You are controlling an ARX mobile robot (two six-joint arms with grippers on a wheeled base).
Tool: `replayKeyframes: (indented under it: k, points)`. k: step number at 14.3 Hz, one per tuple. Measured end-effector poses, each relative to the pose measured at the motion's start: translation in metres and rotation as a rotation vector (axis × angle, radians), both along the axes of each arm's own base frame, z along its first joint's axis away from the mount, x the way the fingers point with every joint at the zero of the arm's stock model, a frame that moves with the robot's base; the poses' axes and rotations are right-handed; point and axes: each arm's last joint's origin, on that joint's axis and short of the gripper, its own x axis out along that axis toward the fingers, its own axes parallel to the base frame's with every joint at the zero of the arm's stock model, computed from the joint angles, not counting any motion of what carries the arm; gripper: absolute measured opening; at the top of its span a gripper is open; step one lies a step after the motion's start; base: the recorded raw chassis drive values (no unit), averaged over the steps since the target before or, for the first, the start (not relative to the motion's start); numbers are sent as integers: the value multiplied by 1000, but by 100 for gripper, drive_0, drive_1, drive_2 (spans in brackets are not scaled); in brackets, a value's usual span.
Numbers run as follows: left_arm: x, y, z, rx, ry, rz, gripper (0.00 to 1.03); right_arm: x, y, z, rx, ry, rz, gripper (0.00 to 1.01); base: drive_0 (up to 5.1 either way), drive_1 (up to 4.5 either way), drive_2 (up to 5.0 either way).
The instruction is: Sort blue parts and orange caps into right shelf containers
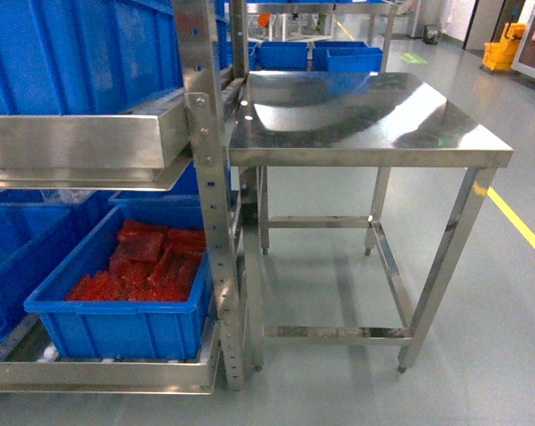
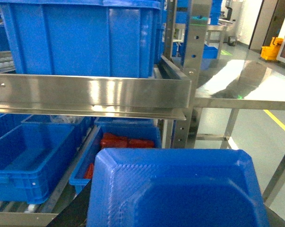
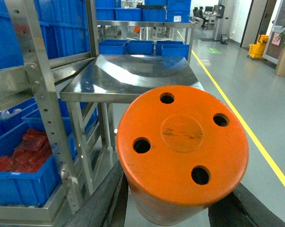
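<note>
An orange cap [image 3: 182, 151] fills the right wrist view, its flat end with several holes facing the camera. My right gripper [image 3: 180, 208] is shut on it, dark fingers [image 3: 102, 198] on both sides. In the left wrist view a blue part [image 2: 180, 189], a tray-like moulded piece, sits close to the lens with my left gripper [image 2: 175, 220] shut on it; dark fingers show at lower left and lower right. Blue crates stand on the shelf: a large upper one [image 1: 81, 53] and a lower one [image 1: 125, 328] holding red pieces. Neither gripper appears in the head view.
A steel table [image 1: 365, 115] stands right of the shelf's perforated post [image 1: 209, 195]. An empty blue crate [image 2: 29, 161] sits left of the red-filled one [image 2: 128, 137]. More blue bins [image 3: 142, 46] lie behind the table. A yellow floor line [image 1: 520, 226] runs at right.
</note>
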Motion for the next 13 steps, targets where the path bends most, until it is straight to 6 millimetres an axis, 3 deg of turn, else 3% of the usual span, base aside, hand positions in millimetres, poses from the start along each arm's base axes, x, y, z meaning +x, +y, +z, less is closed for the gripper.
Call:
replayKeyframes:
  k: [13]
  points:
    - [0,0,0,0,0,1,43,0,0,0,0,2,0,41,-498,238,238]
